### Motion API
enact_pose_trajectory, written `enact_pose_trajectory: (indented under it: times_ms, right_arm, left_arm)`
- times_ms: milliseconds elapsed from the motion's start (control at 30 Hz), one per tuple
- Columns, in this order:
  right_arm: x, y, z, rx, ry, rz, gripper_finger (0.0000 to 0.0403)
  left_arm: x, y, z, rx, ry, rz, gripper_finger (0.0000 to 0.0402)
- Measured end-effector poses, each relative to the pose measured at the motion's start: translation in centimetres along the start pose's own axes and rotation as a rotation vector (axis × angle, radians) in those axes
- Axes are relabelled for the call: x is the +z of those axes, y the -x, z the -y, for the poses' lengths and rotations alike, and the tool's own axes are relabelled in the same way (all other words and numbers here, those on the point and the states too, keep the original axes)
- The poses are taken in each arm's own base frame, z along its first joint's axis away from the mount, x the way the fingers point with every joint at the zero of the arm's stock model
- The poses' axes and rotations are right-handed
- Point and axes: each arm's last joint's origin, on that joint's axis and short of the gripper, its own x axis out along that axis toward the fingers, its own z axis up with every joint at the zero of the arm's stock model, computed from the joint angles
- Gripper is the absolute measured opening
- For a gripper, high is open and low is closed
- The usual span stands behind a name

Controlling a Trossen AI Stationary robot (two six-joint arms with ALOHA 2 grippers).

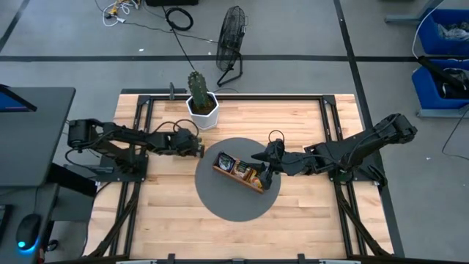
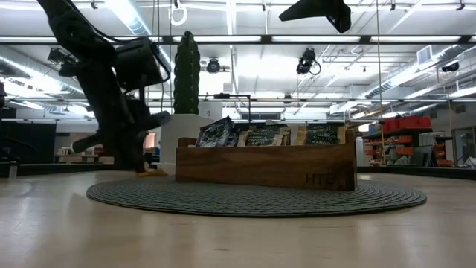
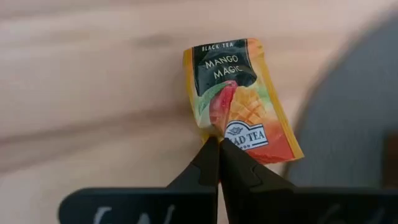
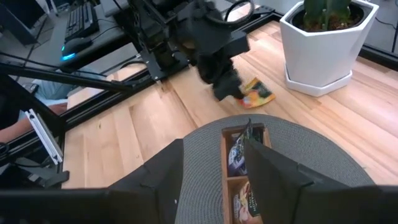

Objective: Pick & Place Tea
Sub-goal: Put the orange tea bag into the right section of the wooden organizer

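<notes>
Left pincer (image 3: 219,158) was closed on the edge of an orange mango tea packet (image 3: 239,99) lying on the bench (image 1: 161,198), just off the grey mat (image 1: 220,205) at its 10 o'clock. Right pincer (image 4: 211,168) hung open over the wooden tray (image 1: 223,170) of packets at mat centre.

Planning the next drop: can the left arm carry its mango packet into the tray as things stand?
Probably not yet: the left tool pinches the mango packet beside the mat, but the right tool hovers open over the tray, blocking entry.
</notes>
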Motion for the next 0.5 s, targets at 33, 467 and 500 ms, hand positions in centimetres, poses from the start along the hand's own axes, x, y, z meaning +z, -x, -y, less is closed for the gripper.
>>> enact_pose_trajectory:
  times_ms: [33, 467, 500]
  right_arm:
    - [0.0, 0.0, 0.0, 0.0, 0.0, 0.0, 0.0175]
    - [0.3, -0.2, 0.3, 0.008, -0.054, -0.003, 0.0175]
    - [0.4, -0.4, 0.5, 0.01, -0.087, -0.002, 0.0176]
  left_arm:
    - [-0.2, 0.3, 0.1, -0.017, -0.027, -0.009, 0.0004]
    - [-1.2, 8.3, 1.9, -0.413, -0.221, 0.176, 0.0001]
    - [-1.3, 9.0, 2.1, -0.461, -0.291, 0.207, 0.0001]
